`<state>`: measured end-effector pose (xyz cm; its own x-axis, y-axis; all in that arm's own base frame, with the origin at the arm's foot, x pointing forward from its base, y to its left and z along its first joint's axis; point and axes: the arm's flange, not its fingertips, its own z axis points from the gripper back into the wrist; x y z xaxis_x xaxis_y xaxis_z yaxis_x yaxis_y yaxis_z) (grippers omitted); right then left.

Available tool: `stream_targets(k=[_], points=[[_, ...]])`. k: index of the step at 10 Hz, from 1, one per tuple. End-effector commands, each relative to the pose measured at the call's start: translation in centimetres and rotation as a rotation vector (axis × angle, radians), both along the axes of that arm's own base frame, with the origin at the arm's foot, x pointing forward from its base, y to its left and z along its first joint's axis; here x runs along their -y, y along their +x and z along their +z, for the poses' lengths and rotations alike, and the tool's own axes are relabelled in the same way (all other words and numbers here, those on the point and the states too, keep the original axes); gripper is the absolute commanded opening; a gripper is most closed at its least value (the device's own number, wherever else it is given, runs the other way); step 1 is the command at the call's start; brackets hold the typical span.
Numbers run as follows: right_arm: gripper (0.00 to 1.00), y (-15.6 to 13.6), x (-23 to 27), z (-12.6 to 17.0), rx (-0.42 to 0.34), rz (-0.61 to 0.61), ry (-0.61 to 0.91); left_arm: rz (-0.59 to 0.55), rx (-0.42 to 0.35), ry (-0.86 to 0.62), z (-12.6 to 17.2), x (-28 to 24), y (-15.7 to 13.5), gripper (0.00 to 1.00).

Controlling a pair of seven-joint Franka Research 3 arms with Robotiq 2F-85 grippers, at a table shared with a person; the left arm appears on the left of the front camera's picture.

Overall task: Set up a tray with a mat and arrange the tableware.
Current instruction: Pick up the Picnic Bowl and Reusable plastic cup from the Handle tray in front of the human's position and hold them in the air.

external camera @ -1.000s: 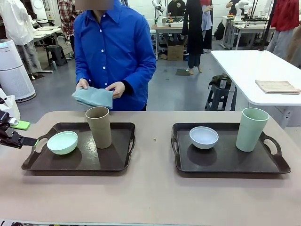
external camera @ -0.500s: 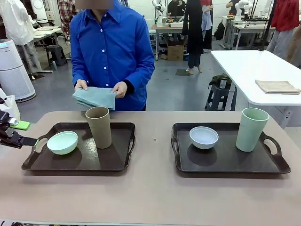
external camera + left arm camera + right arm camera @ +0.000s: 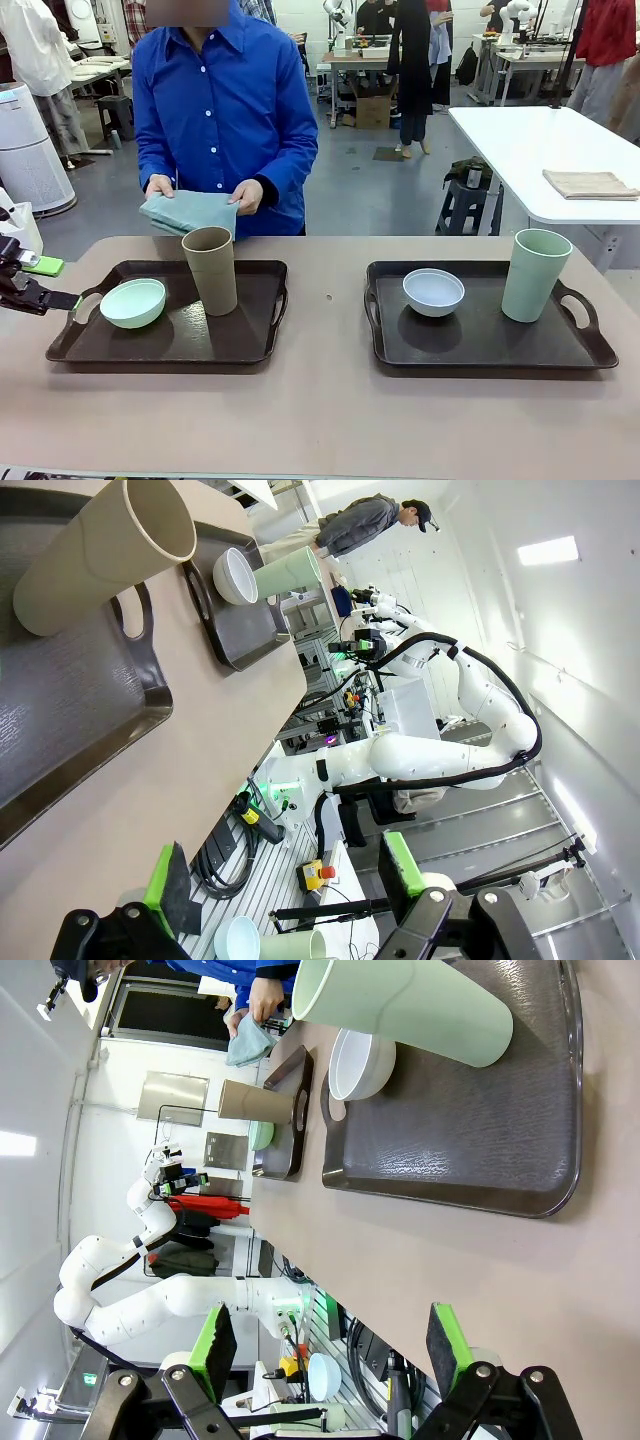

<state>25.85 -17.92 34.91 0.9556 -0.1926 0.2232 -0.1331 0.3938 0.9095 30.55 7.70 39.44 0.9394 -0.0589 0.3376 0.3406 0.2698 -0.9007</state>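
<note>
Tableware was seen upright, cup axes vertical and mouths up: brown cup (image 3: pixel 211 270) and mint green bowl (image 3: pixel 132 302) on the left tray (image 3: pixel 200 345), pale green cup (image 3: pixel 536 275) and white bowl (image 3: pixel 433 292) on the right tray (image 3: pixel 480 350), while left gripper (image 3: pixel 290 880) and right gripper (image 3: pixel 330 1350) were held spread and empty.

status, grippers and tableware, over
Left gripper, right gripper open, empty. Mint green bowl, brown cup on left tray; white bowl, pale green cup on right tray. Person's hands hold folded teal cloth.

Brown cup (image 3: pixel 100 555) on near tray (image 3: pixel 90 710); white bowl (image 3: pixel 235 577), pale green cup (image 3: pixel 290 575) beyond; left end effector (image 3: pixel 285 880) spread wide.
</note>
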Motion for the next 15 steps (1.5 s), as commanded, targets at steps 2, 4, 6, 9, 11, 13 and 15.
stream_targets(k=[2,4,6,9,11,13,15], points=[[1.0,0.0,0.0,-0.1,0.021,-0.001,0.013,-0.001,0.027,-0.022,0.0,-0.2,0.1,1.0],[1.0,0.0,0.0,-0.1,0.021,-0.001,0.013,-0.001,0.027,-0.022,0.0,-0.2,0.1,1.0],[1.0,0.0,0.0,-0.1,0.021,-0.001,0.013,-0.001,0.027,-0.022,0.0,-0.2,0.1,1.0],[1.0,0.0,0.0,-0.1,0.021,-0.001,0.013,-0.001,0.027,-0.022,0.0,-0.2,0.1,1.0],[1.0,0.0,0.0,-0.1,0.021,-0.001,0.013,-0.001,0.027,-0.022,0.0,-0.2,0.1,1.0],[1.0,-0.1,0.1,0.0,0.039,0.023,-0.051,0.0,0.0,0.0,0.0,0.0,0.0,1.0],[1.0,0.5,-0.5,1.7,0.137,-0.013,-0.073,0.007,0.08,0.079,0.9,-1.3,-0.1,1.0]])
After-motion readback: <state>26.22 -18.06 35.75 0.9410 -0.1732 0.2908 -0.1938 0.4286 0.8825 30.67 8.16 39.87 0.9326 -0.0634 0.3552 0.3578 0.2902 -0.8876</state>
